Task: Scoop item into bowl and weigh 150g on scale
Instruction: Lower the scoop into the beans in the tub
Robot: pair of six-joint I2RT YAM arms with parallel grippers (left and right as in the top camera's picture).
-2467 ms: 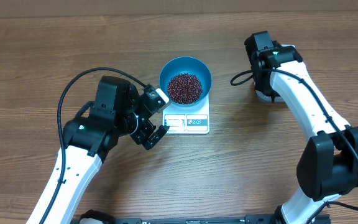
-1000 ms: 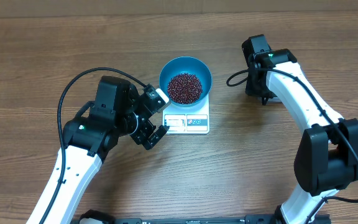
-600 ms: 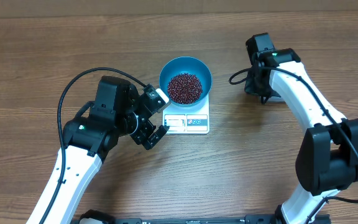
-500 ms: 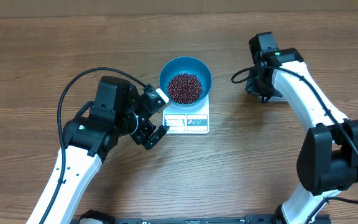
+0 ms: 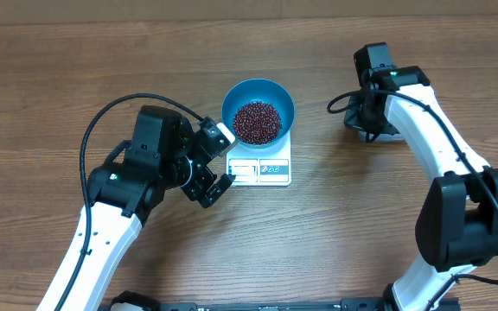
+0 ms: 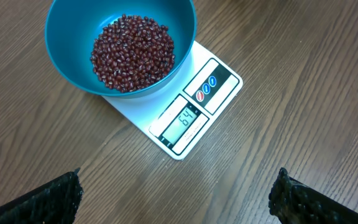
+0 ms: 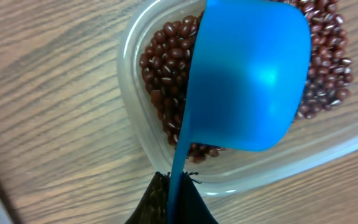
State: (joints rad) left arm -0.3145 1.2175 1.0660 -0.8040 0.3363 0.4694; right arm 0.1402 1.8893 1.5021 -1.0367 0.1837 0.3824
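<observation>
Overhead: the bowl [image 5: 231,97] sits on the far part of the scale [image 5: 260,170], mid-table, with a heap of beans [image 5: 257,122] inside it. My left gripper [image 5: 222,161] hangs just left of the scale, jaws spread wide and holding nothing. My right arm reaches to the far right, well apart from the scale. Its gripper is hidden under the arm from here.

Left wrist: I look straight down on the bowl and scale. The display [image 6: 184,119] seems to read 64, so I judge the weighing is under halfway and more beans are needed.

Right wrist: the right gripper [image 7: 174,186] is clenched on the handle of the blue scoop [image 7: 247,74], which hangs over the clear tub [image 7: 127,106] of beans. I can't tell whether the scoop is loaded. I judge this is the refill step. Next I need to dig into the heap, lift level, and carry left to the bowl without spilling.
</observation>
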